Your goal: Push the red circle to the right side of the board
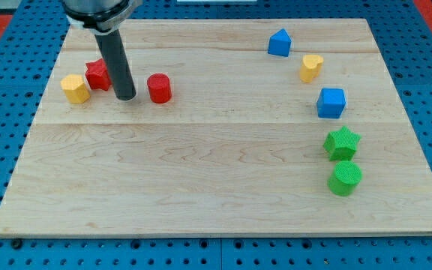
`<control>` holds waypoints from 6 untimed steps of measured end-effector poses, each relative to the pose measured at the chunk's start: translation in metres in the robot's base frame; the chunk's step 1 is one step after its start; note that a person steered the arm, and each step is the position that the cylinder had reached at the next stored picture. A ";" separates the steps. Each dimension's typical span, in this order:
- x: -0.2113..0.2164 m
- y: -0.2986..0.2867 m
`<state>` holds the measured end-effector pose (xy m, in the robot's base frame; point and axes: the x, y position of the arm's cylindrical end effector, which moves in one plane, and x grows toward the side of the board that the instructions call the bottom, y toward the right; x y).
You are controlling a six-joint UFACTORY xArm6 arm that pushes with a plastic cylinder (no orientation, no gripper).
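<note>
The red circle (159, 88) is a short red cylinder in the upper left part of the wooden board (216, 187). My tip (125, 97) stands on the board just to the left of the red circle, a small gap apart from it. A red star-shaped block (97, 74) lies just left of the rod, partly behind it. A yellow hexagon-like block (75, 88) lies further left.
On the view's right stand a blue triangular block (279, 43), a yellow heart-shaped block (311, 67), a blue cube (331, 103), a green star (342, 143) and a green cylinder (345, 178). A blue perforated table surrounds the board.
</note>
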<state>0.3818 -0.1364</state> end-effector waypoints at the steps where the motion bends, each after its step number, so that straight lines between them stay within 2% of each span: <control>1: -0.009 0.073; 4: -0.033 0.121; 5: -0.033 0.173; 6: -0.033 0.198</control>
